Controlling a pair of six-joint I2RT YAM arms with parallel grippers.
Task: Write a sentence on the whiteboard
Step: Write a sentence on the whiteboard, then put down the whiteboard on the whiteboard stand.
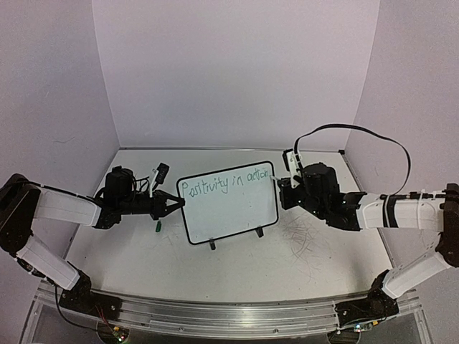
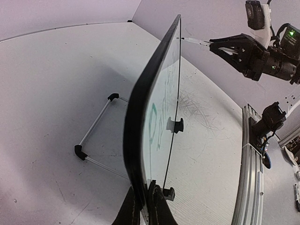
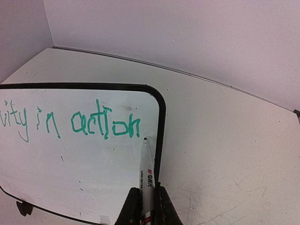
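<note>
— We get soft, even light; the walls [image 1: 237, 72] look faintly violet.
— We see a dim shadow behind the board [image 2: 138, 122], and our wrist views bend at the edges.

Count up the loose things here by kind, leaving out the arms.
whiteboard: 1
marker: 1
small green bit, maybe a cap: 1
Total: 3
</note>
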